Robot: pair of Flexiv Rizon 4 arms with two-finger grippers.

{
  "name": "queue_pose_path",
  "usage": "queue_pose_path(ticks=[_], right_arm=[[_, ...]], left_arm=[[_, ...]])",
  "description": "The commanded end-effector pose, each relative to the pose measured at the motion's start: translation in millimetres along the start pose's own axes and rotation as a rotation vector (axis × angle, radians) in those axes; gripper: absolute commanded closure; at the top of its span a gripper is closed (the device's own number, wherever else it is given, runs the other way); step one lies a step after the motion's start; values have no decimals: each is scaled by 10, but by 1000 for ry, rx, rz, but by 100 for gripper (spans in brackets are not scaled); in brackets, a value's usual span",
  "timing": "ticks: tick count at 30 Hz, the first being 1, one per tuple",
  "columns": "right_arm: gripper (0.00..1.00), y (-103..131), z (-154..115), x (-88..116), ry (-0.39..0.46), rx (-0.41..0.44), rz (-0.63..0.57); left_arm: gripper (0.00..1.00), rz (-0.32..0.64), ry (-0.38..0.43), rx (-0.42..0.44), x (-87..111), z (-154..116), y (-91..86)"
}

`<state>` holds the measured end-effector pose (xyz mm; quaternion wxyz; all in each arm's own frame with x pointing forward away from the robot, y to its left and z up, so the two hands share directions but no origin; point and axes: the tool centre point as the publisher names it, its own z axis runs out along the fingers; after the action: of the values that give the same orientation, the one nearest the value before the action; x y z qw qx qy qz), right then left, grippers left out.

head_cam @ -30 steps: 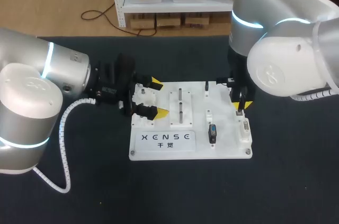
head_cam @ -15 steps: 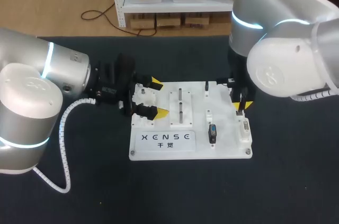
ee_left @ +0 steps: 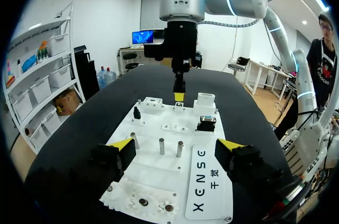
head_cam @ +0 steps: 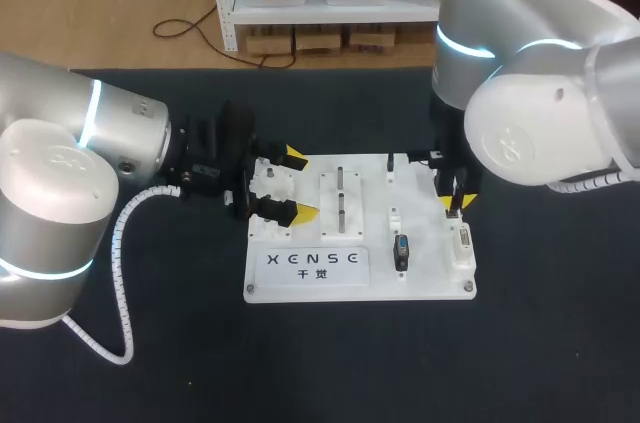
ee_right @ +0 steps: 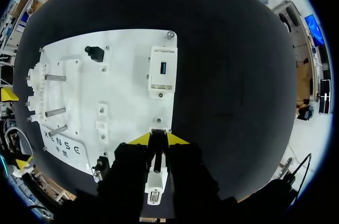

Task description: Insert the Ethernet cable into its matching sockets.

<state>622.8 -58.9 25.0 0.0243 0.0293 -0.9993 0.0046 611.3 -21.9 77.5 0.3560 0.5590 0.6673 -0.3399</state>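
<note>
Ethernet plug (ee_right: 157, 149) pinched between right fingers (ee_right: 178, 139), at white board's (ee_right: 127, 75) edge

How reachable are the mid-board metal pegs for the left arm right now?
Probably yes: the left claw is open at the board's near edge, the metal pegs stand ahead with nothing between, and the right claw holds the plug at the far edge.

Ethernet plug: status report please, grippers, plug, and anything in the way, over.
Left gripper open, at the white board's end. Right gripper shut on the plug, right above a board-edge socket. Nothing seen blocking.
</note>
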Motion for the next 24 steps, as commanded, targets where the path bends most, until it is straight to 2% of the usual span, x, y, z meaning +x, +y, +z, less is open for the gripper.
queue_pose_path(ticks=[1,16,20,21,22,23,24], right_arm=[[100,-9,96,-18,4,1,-1],[100,20,224,-7,34,2,-7],[100,-4,179,-24,10,-7,-14],[72,6,133,-26,3,-6,-19],[7,11,92,-28,-11,-15,-24],[0,11,92,-28,-11,-15,-24],[0,11,92,-28,-11,-15,-24]], left_arm=[[0,2,-4,0,14,0,4],[0,2,-4,0,14,0,4],[0,2,-4,0,14,0,4],[0,2,-4,0,14,0,4],[0,2,-4,0,14,0,4],[0,2,-4,0,14,0,4],[0,2,-4,0,14,0,4]])
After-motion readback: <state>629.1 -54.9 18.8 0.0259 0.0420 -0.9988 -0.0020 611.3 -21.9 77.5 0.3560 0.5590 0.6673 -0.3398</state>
